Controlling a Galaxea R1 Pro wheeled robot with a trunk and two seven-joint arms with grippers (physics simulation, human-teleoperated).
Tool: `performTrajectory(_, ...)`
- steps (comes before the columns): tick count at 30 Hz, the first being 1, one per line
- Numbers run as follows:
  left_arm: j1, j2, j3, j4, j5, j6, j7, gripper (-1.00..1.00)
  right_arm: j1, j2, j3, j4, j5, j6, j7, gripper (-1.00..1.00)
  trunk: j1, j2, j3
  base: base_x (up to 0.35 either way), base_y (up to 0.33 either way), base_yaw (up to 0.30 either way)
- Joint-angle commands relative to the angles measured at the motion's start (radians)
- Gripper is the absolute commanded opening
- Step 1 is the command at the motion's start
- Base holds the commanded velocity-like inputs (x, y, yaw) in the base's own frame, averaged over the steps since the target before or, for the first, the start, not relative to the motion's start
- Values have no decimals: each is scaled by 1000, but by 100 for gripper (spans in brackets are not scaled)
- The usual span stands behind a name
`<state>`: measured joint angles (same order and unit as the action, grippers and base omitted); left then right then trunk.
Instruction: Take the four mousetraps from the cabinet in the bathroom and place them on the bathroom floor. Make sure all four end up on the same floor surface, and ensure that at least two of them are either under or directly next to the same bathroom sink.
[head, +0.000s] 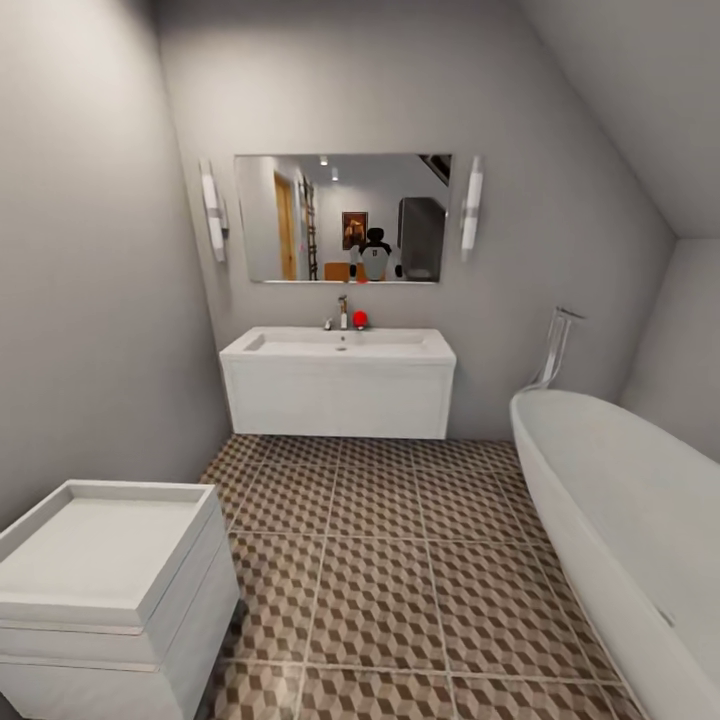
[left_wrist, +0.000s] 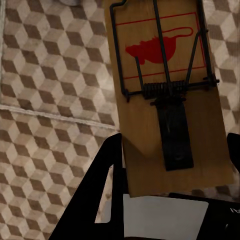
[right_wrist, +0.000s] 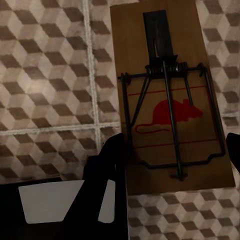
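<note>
1. Left gripper (left_wrist: 172, 170): closed on a mousetrap (left_wrist: 167, 95). Black fingers (left_wrist: 102, 185) on both long edges of the wooden slab, at the end nearest the camera.
2. Left mousetrap long axis runs along the fingers, away from the wrist. The dark flat tab sits at the near end, the spring coil across the middle, the wire bar and the red mouse print at the far end. Slab leans slightly off the finger line.
3. Under it in the left wrist view: the bathroom floor (left_wrist: 47, 90), cube-pattern tiles with pale grout lines. Trap is held in the air above the tiles, not lying on them.
4. Right gripper (right_wrist: 172, 165): closed on a second mousetrap (right_wrist: 167, 100), one black finger (right_wrist: 107, 180) against the long edge, the other just visible at the frame edge.
5. Right mousetrap long axis also along the fingers, but turned end for end: red mouse print and wire bar at the near end by the fingers, dark tab at the far end. Tiled floor (right_wrist: 47, 90) below, trap held above it.
6. Head view: sink (head: 338, 380) on the far wall, with tap (head: 343, 312), mirror (head: 343, 218) above.
7. Bathtub (head: 620, 520) on the right, white tray-top unit (head: 110, 590) at lower left, open tiled floor (head: 390, 560) between them.
</note>
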<state>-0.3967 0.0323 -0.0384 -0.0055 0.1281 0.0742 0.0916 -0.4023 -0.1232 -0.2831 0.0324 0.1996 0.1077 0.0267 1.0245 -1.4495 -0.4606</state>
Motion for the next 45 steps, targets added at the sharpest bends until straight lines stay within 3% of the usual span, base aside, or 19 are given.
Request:
performTrajectory(1, -1, 0, -5, -1, 8, 4, 2, -100, -1, -1, -8, 1, 9, 2, 2, -100, 1, 0, -1, 324, 0, 0)
performTrajectory(45, -1, 0, 0, -1, 10, 6, -4, -100, -1, -6, -8, 1, 14, -3, -5, -100, 1, 0, -1, 324, 0, 0)
